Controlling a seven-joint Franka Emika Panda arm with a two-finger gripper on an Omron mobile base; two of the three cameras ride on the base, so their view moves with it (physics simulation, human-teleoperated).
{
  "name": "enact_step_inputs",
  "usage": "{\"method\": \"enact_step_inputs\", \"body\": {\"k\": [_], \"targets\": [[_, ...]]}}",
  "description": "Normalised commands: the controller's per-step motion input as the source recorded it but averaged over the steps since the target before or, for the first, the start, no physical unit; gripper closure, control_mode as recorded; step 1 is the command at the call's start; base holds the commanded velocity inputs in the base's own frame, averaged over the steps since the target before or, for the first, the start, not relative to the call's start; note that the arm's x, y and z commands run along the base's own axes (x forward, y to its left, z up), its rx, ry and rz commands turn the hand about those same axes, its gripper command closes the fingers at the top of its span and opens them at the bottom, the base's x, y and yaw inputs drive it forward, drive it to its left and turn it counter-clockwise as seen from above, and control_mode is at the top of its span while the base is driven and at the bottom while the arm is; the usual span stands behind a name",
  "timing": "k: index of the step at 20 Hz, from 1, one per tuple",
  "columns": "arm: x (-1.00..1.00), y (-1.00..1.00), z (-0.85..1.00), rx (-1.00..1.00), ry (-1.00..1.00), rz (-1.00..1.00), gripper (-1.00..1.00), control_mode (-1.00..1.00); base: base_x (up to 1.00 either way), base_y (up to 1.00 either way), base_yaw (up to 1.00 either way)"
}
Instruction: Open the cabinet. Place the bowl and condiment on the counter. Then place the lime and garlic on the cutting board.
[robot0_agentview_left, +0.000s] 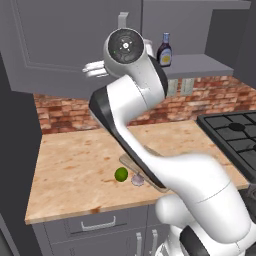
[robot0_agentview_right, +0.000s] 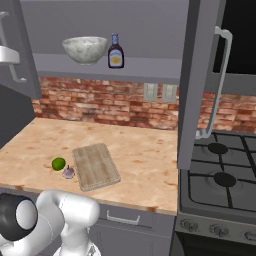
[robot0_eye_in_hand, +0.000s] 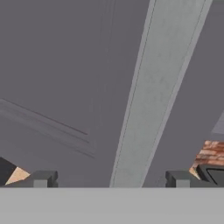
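Claw (robot0_eye_in_hand: 111, 179) apart at cabinet (robot0_eye_in_hand: 65, 78) door; one bowl (robot0_agentview_right: 85, 49), one condiment (robot0_agentview_right: 115, 51) on shelf.

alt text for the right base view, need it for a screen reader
An open grey cabinet shows a marbled bowl and a dark condiment bottle side by side on its shelf, above a brick backsplash. On the tan counter below, a lime and garlic sit just left of a wooden cutting board, with a stove at right.
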Motion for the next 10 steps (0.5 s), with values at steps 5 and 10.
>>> {"method": "enact_step_inputs", "body": {"k": [5,10], "targets": [[-0.02,-0.39,0.0,0.0,0.0,0.0,-1.0,-1.0,0.0,0.0,0.0],[0.0,-0.5,0.0,0.01,-0.09,0.01,-1.0,-1.0,0.0,0.0,0.0]]}}
